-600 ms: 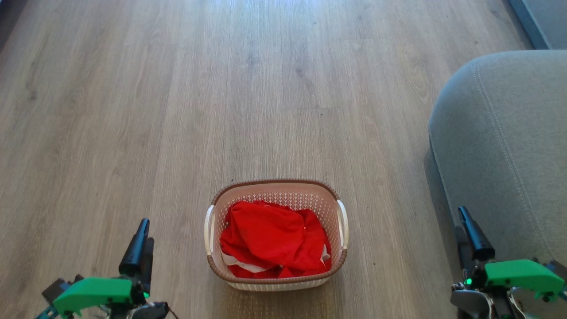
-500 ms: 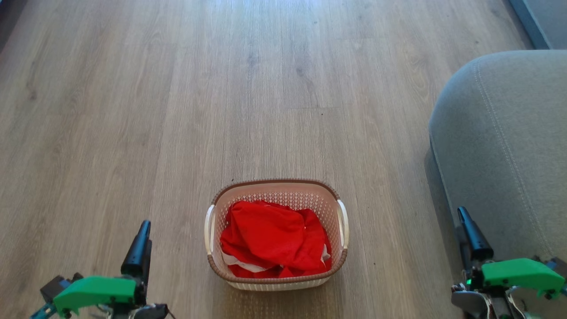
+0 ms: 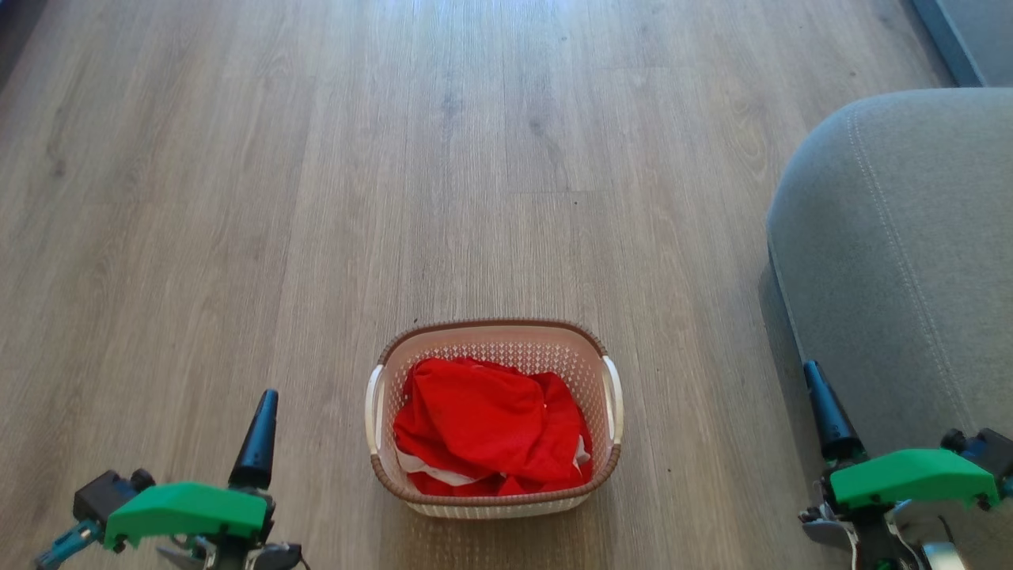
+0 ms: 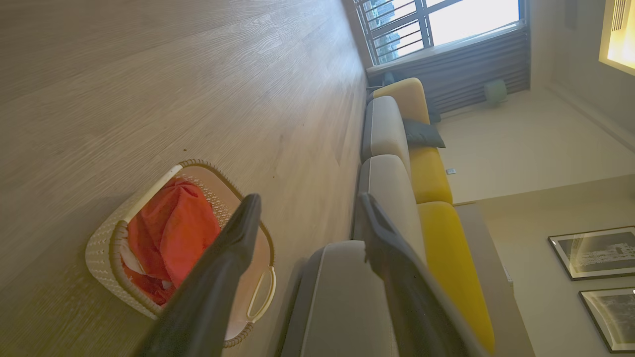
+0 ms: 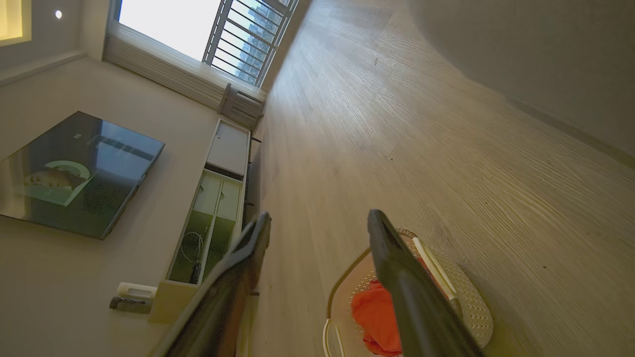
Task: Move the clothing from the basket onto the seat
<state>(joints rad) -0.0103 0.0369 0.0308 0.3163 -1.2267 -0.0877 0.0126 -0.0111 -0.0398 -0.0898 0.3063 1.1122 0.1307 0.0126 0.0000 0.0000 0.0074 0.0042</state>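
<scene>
Both jaws stand released and empty: the left gripper (image 4: 308,198) hangs over the floor (image 3: 316,198) left of the basket (image 3: 491,336), the right gripper (image 5: 320,214) to its right, close beside the seat (image 3: 894,237). The clothing (image 3: 487,431) lies crumpled inside the basket, which stands on the floor, apart from the seat at the floor's right edge.

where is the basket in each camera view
Head view: the basket sits low in the centre on the wood floor, left of the grey seat.
Left wrist view: lower left, appearing tilted in the picture.
Right wrist view: at the bottom edge, right of centre.
Shared landmark: the red clothing lying inside it, seen in all three.
</scene>
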